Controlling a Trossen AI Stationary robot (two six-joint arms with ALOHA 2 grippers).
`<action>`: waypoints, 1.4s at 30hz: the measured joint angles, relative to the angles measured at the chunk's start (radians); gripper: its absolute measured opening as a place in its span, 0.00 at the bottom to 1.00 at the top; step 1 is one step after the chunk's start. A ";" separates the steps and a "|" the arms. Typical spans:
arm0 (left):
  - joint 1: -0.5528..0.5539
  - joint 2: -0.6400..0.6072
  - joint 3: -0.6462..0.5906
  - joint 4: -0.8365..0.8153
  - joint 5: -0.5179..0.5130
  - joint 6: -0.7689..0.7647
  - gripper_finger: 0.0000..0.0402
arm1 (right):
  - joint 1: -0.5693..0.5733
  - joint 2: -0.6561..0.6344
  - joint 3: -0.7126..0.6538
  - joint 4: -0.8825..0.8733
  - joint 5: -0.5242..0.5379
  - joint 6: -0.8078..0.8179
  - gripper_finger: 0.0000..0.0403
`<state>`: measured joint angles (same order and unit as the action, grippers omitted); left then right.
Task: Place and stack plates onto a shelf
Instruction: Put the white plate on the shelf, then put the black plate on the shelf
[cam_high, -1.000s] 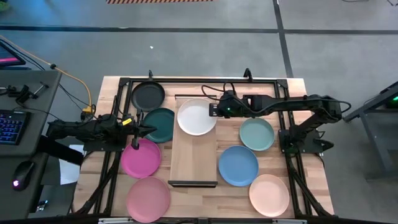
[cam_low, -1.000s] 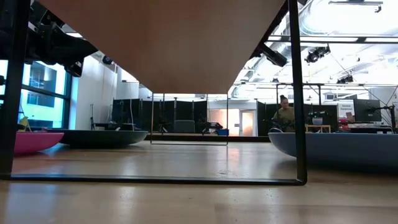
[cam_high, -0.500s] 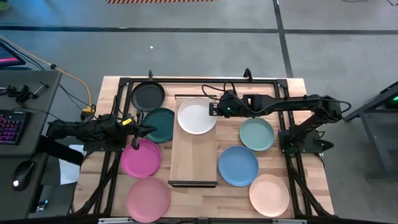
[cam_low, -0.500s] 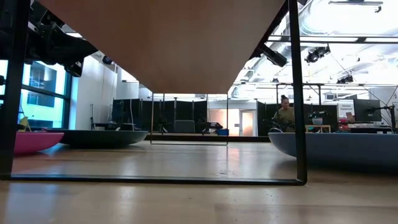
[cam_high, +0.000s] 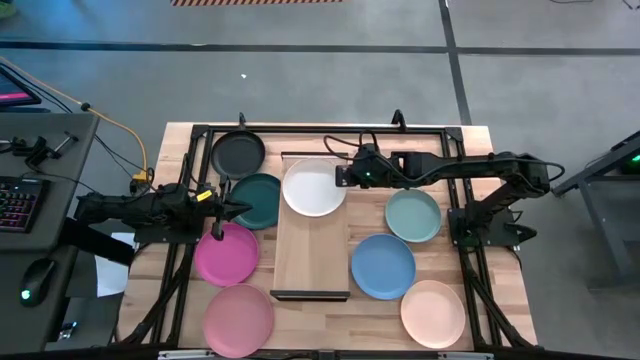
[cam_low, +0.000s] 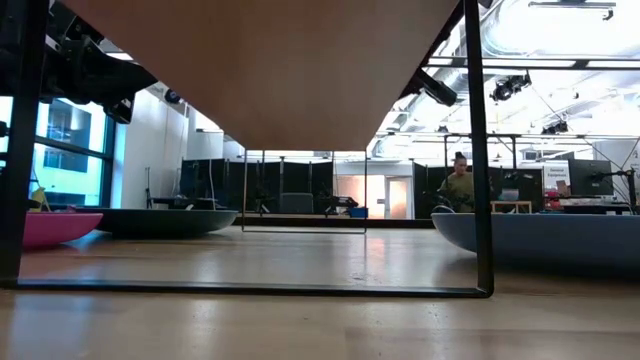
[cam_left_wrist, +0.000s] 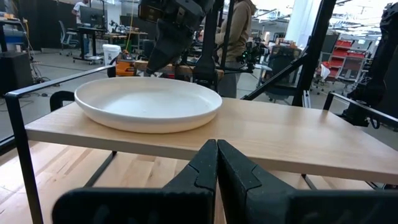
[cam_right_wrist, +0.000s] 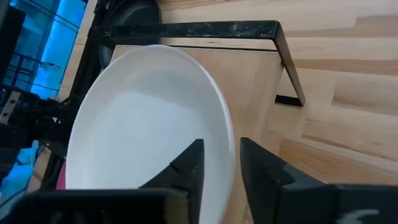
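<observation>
The white plate (cam_high: 312, 188) lies flat on the far end of the light-wood shelf (cam_high: 310, 260). My right gripper (cam_high: 343, 176) is at the plate's right rim, opening. My left gripper (cam_high: 243, 208) is shut and hovers over the left side of the dark teal plate (cam_high: 258, 198). In its wrist view, its fingers (cam_left_wrist: 216, 162) point at the shelf and the white plate (cam_left_wrist: 149, 102). The other plates rest on the tabletop: black (cam_high: 238, 153), magenta (cam_high: 228, 254), pink (cam_high: 238, 318), mint (cam_high: 413, 215), blue (cam_high: 382, 266) and peach (cam_high: 432, 312). My right gripper (cam_right_wrist: 222, 168) is letting go of the white plate's right rim (cam_right_wrist: 229, 146), with one finger (cam_right_wrist: 189, 168) over the plate's hollow and the other (cam_right_wrist: 264, 171) outside it. The fingers come slanting down from the table's right. The plate's base rests on the shelf board.
Dark rails (cam_high: 310, 294) close the shelf's near and far ends. The near half of the shelf board is bare. A black frame (cam_high: 190, 180) rings the tabletop. A desk with a keyboard (cam_high: 20, 200) stands left of the table, and a person (cam_low: 458, 185) sits in the room behind.
The white plate has slid a little along the shelf toward the table's left and far edges. My right gripper has moved with it.
</observation>
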<state>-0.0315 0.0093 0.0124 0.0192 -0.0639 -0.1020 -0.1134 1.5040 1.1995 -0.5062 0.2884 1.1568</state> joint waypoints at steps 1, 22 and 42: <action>0.000 0.000 0.000 0.000 0.000 0.000 0.00 | -0.003 0.000 0.000 -0.002 0.000 -0.017 0.23; 0.000 0.000 0.000 0.000 0.000 0.000 0.00 | 0.177 -0.580 -0.383 -0.209 0.102 -0.091 0.27; 0.000 0.000 0.000 0.001 -0.026 0.084 0.00 | 0.245 -0.674 -0.686 0.795 0.073 -0.824 0.27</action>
<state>-0.0311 0.0090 0.0121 0.0206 -0.0902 -0.0183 0.1318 0.8303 0.5140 0.2890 0.3618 0.3328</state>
